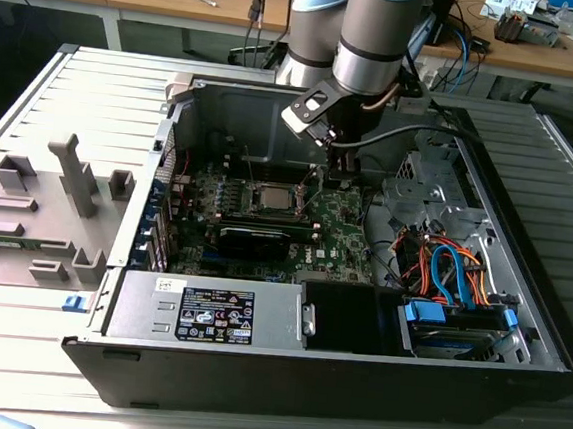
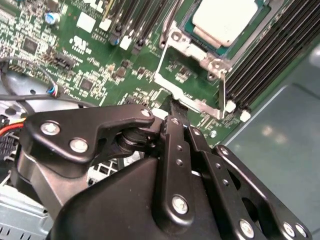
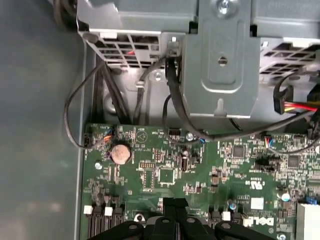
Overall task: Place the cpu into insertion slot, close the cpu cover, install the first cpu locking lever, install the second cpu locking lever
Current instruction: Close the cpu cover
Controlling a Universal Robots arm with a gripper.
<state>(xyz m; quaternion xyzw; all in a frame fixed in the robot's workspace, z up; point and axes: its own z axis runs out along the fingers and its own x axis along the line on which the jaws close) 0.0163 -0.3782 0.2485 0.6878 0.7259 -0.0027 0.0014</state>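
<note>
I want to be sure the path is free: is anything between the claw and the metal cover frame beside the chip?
Nothing visible stands between them. In the second wrist view the claw is right at the edge of the cover frame, which lies open beside the chip. Whether they touch, I cannot tell.

Computer case lying open on table. Motherboard sitting flat inside. Cpu resting in insertion slot. Cpu cover lying swung open just beside slot. Gripper hanging over board, on exterior view's right of slot. Power supply sitting along near wall, drive on its exterior-view right.
</note>
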